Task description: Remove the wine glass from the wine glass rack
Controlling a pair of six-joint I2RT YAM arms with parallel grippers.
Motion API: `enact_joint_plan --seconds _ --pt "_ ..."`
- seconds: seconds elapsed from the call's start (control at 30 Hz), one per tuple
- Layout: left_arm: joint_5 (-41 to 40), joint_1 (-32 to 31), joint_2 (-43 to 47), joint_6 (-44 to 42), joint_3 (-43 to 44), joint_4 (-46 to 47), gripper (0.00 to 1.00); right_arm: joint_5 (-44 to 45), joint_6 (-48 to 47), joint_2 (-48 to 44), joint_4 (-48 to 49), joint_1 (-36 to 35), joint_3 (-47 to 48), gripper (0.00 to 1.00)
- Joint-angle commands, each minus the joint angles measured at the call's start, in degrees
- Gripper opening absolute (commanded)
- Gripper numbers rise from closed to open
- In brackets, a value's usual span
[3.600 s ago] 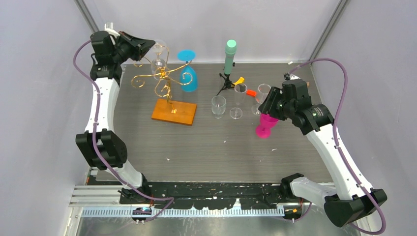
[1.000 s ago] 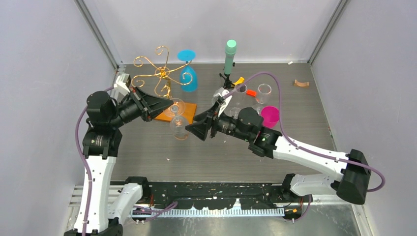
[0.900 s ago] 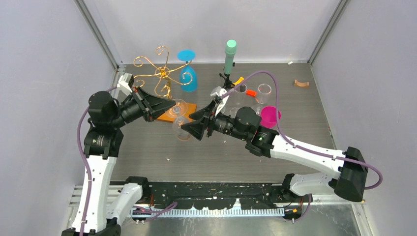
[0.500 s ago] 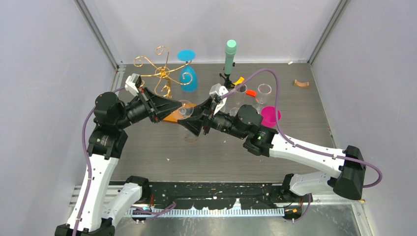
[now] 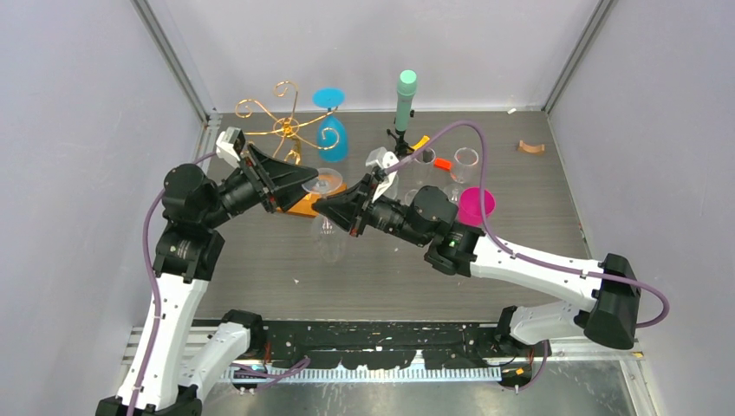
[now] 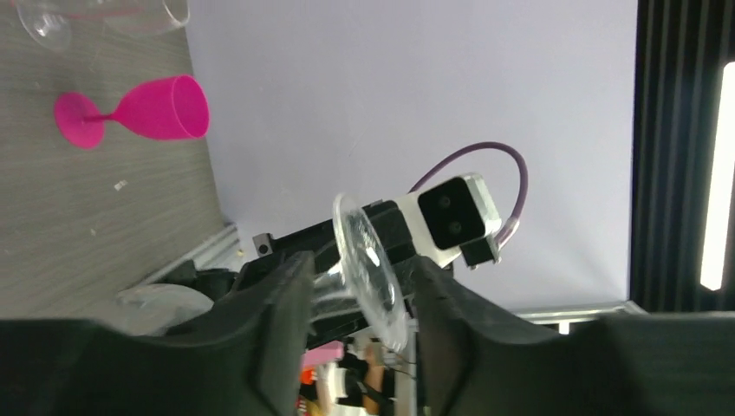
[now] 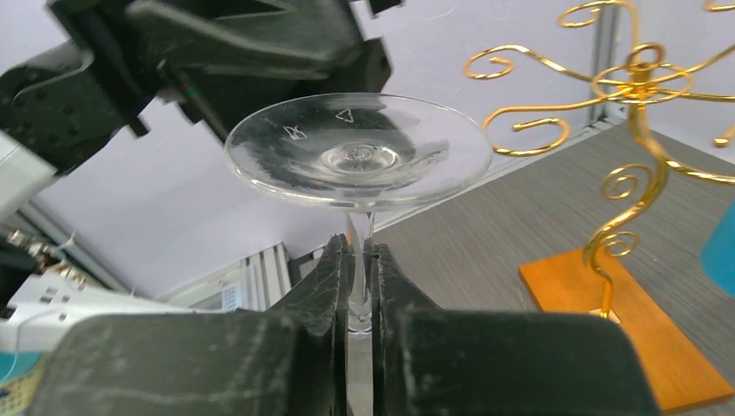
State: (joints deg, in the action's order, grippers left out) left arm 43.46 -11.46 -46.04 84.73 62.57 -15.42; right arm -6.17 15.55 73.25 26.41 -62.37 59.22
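Note:
A clear wine glass [image 5: 329,238] hangs foot-up between my two arms, off the wine glass rack [image 5: 282,130], whose gold scrolls rise behind on an orange-brown base [image 5: 305,206]. My right gripper [image 5: 322,206] is shut on the glass's stem just under the foot. In the right wrist view the gripper [image 7: 357,253] pinches the stem, with the round foot [image 7: 355,152] above it and the rack [image 7: 641,130] to the right. My left gripper [image 5: 308,178] is open, and in its wrist view its fingers [image 6: 279,321] stand apart on either side of the foot [image 6: 368,269].
A blue wine glass [image 5: 332,134] hangs on the rack. A mint-green cylinder on a black tripod [image 5: 405,95], two clear glasses [image 5: 425,165] and a pink glass [image 5: 477,205] stand at the back right. A small brown piece [image 5: 530,147] lies far right.
The right gripper has closed on the glass's stem and the left gripper has let go and opened. The glass has shifted to the front and right.

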Motion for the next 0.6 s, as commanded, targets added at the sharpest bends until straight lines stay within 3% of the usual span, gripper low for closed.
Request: enact_joint_plan --seconds 0.0,0.2,0.4,0.57 --pt "-1.43 -0.34 1.73 -4.84 1.73 3.05 0.54 10.07 2.90 -2.89 8.32 0.20 0.91 0.00" --pt "-3.20 -0.39 2.13 -8.29 0.45 1.94 0.79 21.42 5.90 -7.55 11.09 0.22 -1.84 0.01" --pt "-5.40 -0.62 3.59 -13.45 -2.13 2.74 0.90 42.78 12.87 -11.02 14.83 0.19 -5.40 0.00" --pt "-6.74 -2.99 3.13 -12.94 -5.21 6.05 0.91 57.47 21.57 -12.75 18.25 0.21 -8.40 0.00"
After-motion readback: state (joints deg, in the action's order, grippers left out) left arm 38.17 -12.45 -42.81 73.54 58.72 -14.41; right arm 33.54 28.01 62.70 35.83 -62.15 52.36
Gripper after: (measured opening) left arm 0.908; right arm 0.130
